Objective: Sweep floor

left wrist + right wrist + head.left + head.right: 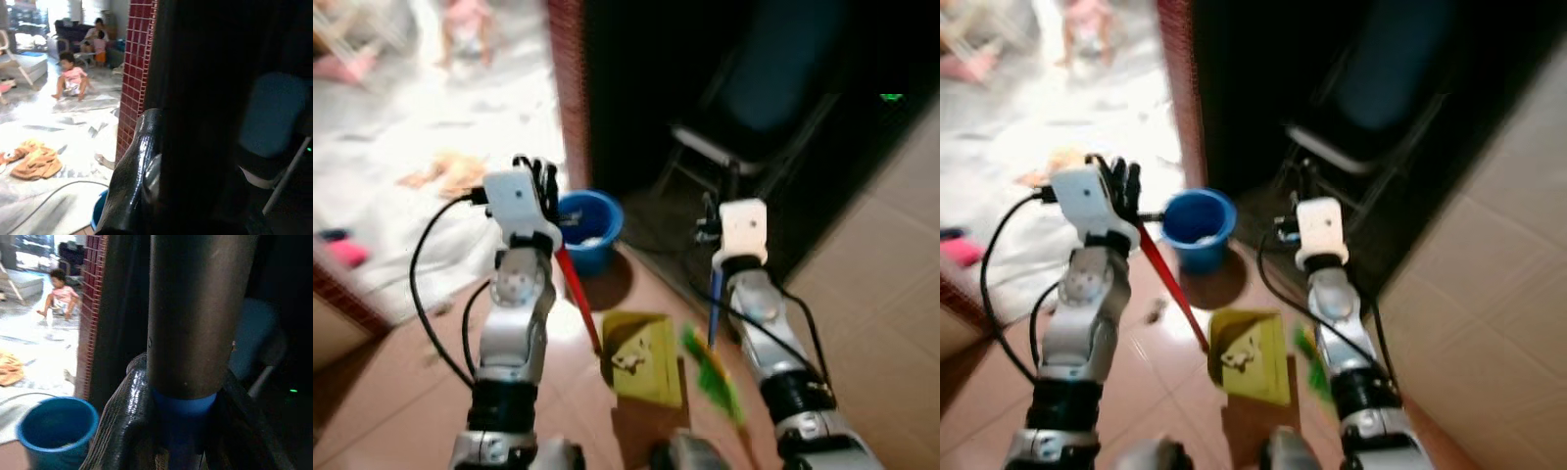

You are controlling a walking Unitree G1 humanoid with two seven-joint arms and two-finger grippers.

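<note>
1. Both silver arms rise from the bottom edge of the head views, over a brown tiled floor [401, 411].
2. Left jaws [540, 186]: black fingers closed around the top of a thin red dustpan handle [578, 299]; in the left wrist view one glossy black finger [128, 181] shows, the rest too dark to read.
3. Red handle slants down from the left jaws to a yellow-green plastic dustpan [646, 357] hanging above the floor below and between the two jaws; small pale scraps of litter [628, 358] sit in it.
4. Right jaws [710, 227]: pinching a broom stick; the right wrist view has the dark metal tube with blue lower section [185, 421] clamped between shiny black fingers [122, 426].
5. Blue broom stick [714, 308] runs down from the right jaws to blurred green bristles [715, 377], held off the floor just beside the dustpan.
6. Round blue plastic bucket [591, 227] stands on the floor just beyond the left jaws, close to a red tiled pillar [570, 88].
7. Dark folding chair with a blue-grey seat [754, 108] sits in shadow beyond the right jaws.
8. Past the pillar, a bright white floor area with an orange crumpled cloth [33, 159], a small child in pink sitting [71, 78], and a seated person [95, 39] further back.
</note>
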